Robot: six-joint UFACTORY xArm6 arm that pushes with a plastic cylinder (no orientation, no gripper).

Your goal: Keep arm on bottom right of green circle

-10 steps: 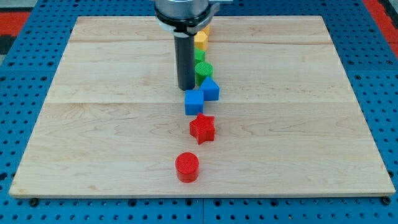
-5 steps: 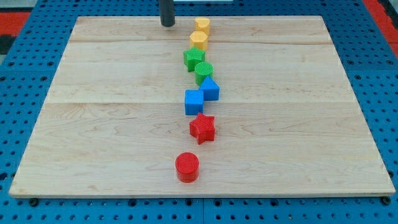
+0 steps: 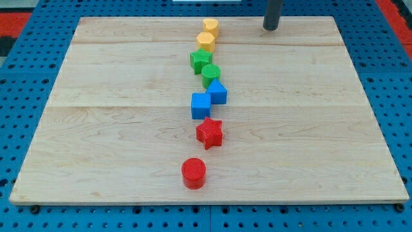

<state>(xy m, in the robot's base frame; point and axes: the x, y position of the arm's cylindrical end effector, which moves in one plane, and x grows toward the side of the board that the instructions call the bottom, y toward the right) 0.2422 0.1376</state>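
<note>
So, no readable writing. Eight blocks in column down wooden board (image 3: 96, 129): two yellow, two green, two blue, two red. Green circle (image 3: 211, 74) mid-column, touching blue block (image 3: 217, 92). My tip (image 3: 270, 28) top right, well apart; bare rod, no fingers.

My tip (image 3: 271, 28) stands toward the view's top right of the green circle (image 3: 211, 73), well apart.

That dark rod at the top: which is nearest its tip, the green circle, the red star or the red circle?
In the camera view, from my tip, near the board's top right:
1. Green circle, in the upper part of the row.
2. Red star, lower in the row.
3. Red circle, near the view's bottom.
</note>
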